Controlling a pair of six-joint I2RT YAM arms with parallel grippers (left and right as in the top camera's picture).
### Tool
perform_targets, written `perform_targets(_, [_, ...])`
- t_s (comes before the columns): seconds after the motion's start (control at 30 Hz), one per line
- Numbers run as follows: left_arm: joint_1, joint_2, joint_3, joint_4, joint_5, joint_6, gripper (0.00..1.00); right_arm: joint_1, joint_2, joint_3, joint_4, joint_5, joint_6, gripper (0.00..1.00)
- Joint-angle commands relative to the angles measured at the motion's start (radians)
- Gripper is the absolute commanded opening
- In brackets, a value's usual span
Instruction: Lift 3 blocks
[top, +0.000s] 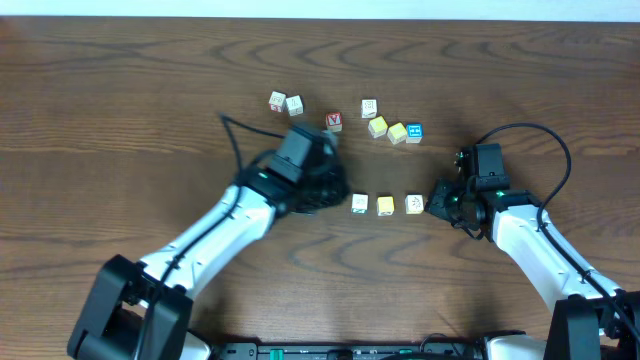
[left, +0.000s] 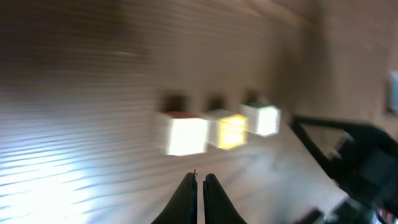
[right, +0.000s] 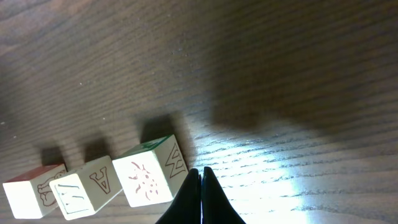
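The three blocks lie in a row on the table: a white one with a green mark (top: 360, 204), a yellow one (top: 386, 205) and a cream one with an orange mark (top: 414, 204). My left gripper (top: 343, 198) is shut and empty, just left of the row. Its blurred wrist view has the gripper (left: 199, 177) a short way from the white block (left: 183, 134). My right gripper (top: 433, 205) is shut at the row's right end. In the right wrist view its tips (right: 200, 171) are against the side of the cream block (right: 149, 171).
Further back lie other cubes: a pair (top: 285, 103) at the left, a red-faced one (top: 334, 121), a pale one (top: 369, 108), two yellowish ones (top: 387, 130) and a blue-faced one (top: 414, 132). The right arm (left: 367, 162) shows in the left wrist view.
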Motion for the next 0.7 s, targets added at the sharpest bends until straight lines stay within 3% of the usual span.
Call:
perform_targets(0.0, [0.077, -0.005, -0.008, -0.056, -0.045, 0.023, 0.07, 0.013, -0.001, -0.02, 0.015, 0.011, 0.011, 0.01])
perform_targets(0.17, [0.138, -0.005, -0.009, -0.115, -0.053, 0.046, 0.07, 0.012, -0.001, -0.083, 0.1, 0.013, 0.032, 0.01])
perform_targets(0.67, [0.14, -0.005, -0.01, -0.134, -0.071, 0.085, 0.07, 0.013, 0.0, -0.137, 0.185, 0.013, 0.035, 0.01])
